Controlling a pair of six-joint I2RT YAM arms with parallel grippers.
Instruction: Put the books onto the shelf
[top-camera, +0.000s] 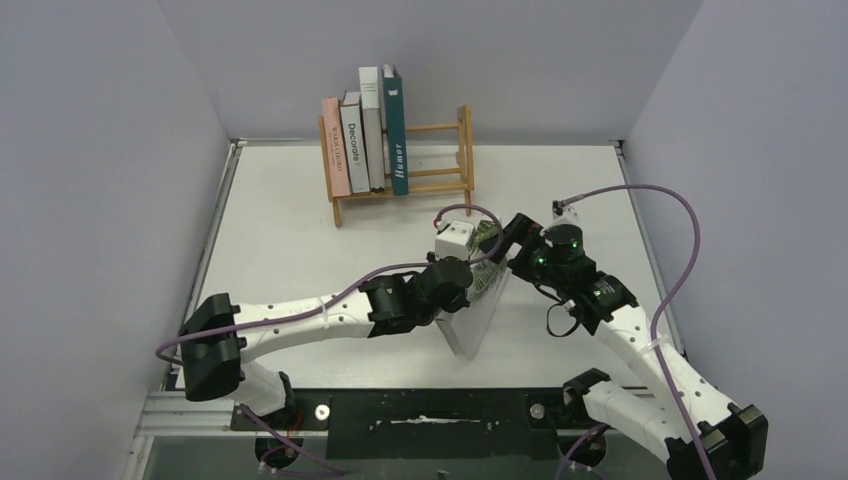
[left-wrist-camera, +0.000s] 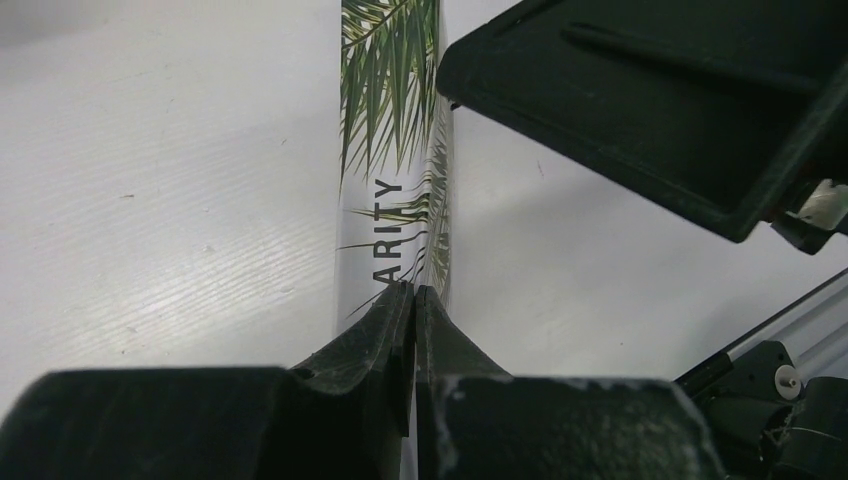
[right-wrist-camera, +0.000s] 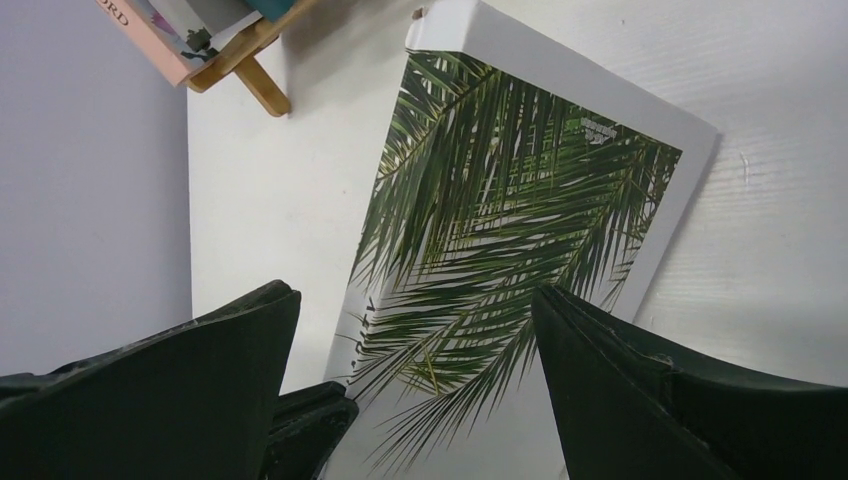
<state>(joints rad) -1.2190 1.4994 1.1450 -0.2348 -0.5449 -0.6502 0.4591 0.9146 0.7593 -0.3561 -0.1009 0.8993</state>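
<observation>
Where the left pincer (left-wrist-camera: 412, 295) stands: its two black fingers are pressed together with no gap showing, and their tips meet at the narrow spine edge of the palm-leaf book (left-wrist-camera: 385, 120), just below the printed letters "ARITY". Whether anything is pinched between the tips cannot be told.
Right pincer (right-wrist-camera: 415, 300): fingers spread wide apart, holding nothing. The book's leafy front cover fills the space seen between and beyond them.
Palm-leaf book: white with green fronds. From above it stands tilted on one edge on the table (top-camera: 290, 250), between the two wrists. Its narrow spine is turned toward the left arm and its leafy side toward the right arm.
Seen from the left wrist: one dark finger (left-wrist-camera: 650, 100) of the right pincer looms at the upper right, close beside the book.
Shelf (top-camera: 440, 128): a small light-wood rack at the far edge of the table, near the back wall and well apart from the palm-leaf book.
Books on the shelf: four stand upright, packed together at its left end — from the left, the pink book (top-camera: 333, 150), the white "Decorate" book (top-camera: 354, 145), the grey book (top-camera: 371, 125) and the dark teal "Humor" book (top-camera: 396, 130).
Seen from the right wrist: a wooden foot of the shelf and a corner of the pink book show at the upper left.
Surroundings: pale grey walls on three sides — purple cables loop along both arms.
</observation>
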